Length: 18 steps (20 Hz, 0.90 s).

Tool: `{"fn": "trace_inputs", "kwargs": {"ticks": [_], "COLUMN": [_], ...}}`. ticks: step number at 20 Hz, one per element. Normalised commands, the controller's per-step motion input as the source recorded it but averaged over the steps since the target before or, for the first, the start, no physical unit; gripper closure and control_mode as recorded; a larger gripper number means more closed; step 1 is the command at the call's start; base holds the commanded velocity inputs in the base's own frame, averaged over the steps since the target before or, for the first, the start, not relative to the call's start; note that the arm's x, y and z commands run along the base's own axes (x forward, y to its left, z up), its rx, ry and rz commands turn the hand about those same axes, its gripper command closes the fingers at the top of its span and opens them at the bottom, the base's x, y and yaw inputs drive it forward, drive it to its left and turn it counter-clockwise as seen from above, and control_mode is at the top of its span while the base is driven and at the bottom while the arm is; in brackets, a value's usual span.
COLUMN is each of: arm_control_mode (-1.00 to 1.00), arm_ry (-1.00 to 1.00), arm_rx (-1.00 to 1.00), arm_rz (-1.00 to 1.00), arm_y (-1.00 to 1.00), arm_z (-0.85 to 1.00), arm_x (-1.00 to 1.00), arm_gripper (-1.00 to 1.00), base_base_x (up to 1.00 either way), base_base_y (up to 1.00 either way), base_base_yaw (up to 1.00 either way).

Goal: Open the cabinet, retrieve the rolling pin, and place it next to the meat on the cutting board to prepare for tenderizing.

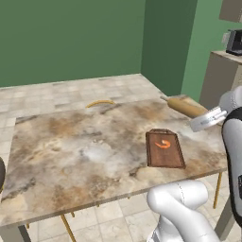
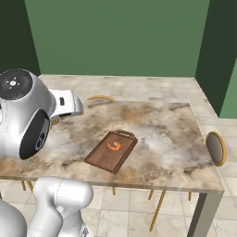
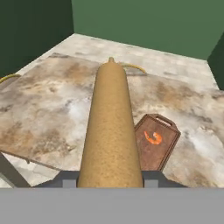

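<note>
My gripper point(image 3: 109, 183) is closed around the light tan wooden rolling pin point(image 3: 110, 127), held above the marble table's point(image 1: 71, 156) edge. Its long axis points away from me; the dark reddish-brown cutting board point(image 3: 155, 144) with the orange-red meat point(image 3: 153, 138) lies below, right of it.

Marbled worktop point(image 1: 85, 156), brown and grey veining, standing on thick grey legs point(image 2: 157, 210) over a pale tiled floor point(image 1: 71, 92). Green walls point(image 2: 115, 37) close the room behind it, darker at the corner. A curved yellow chair back point(image 1: 99, 102) shows just past the worktop's far edge. A round seat with a yellow rim point(image 2: 216, 148) sits beside the worktop's right side in the right base view. Beige cupboard point(image 1: 217, 80) against the right-hand wall, a dark appliance point(image 1: 234, 42) on top of it.
</note>
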Motion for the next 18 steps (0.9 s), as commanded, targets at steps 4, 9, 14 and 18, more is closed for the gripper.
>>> {"fn": "trace_inputs", "kwargs": {"ticks": [4,9,14,18], "arm_control_mode": [-1.0,-1.0,-1.0,-1.0], "arm_ry": [0.13,0.12,0.13,0.12], "arm_rx": [0.0,0.0,0.0,0.0], "arm_rz": [0.28,0.28,0.26,0.2], "arm_y": [-0.19,-0.25,-0.22,-0.18], "arm_z": [-0.53,-0.57,-0.6,-0.58], "arm_x": [-0.09,0.01,0.04,0.12], "arm_gripper": [1.0,1.0,1.0,1.0], "base_base_x": [0.0,0.0,0.0,0.0], "base_base_y": [0.0,0.0,0.0,0.0], "base_base_yaw": [0.0,0.0,0.0,0.0]}}
